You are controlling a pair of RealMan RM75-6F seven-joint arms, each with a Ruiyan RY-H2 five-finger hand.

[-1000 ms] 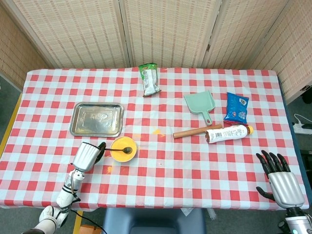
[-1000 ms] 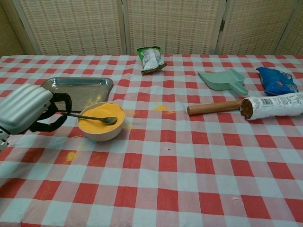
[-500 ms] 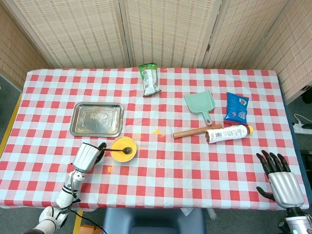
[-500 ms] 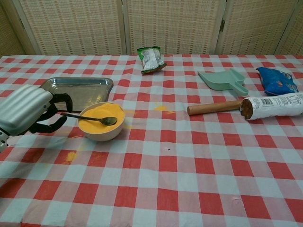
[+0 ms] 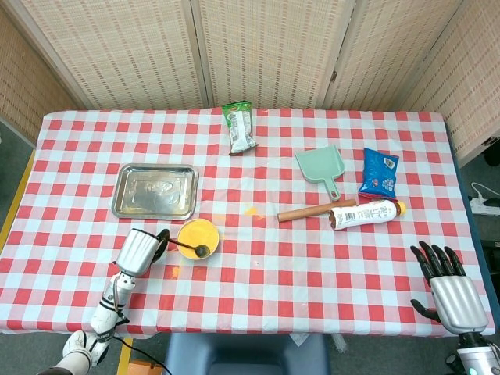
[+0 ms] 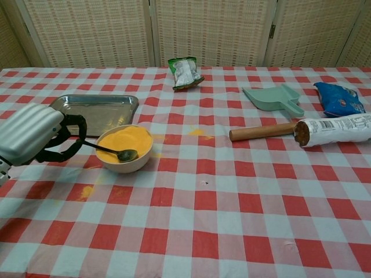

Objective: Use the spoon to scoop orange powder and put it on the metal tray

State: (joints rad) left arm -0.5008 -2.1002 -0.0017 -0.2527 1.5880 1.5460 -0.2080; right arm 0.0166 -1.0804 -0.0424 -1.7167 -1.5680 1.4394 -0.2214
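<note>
Both hands have ribbed silver-grey backs and black fingers. The left hand [image 6: 29, 134] joins a slim white forearm trailing a thin black cable. The right hand [image 5: 449, 291] looks alike.

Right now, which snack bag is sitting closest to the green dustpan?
The blue snack bag, lying just right of the mint green plastic dustpan. The green snack bag lies farther off, near the table's back edge, and the white wrapped packet sits below the dustpan's handle.

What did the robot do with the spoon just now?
The left hand kept holding the metal spoon and swung its scoop from the middle of the orange powder to the near edge of the small bowl, tipping it down. The metal tray, the right hand and everything else stayed put.
</note>
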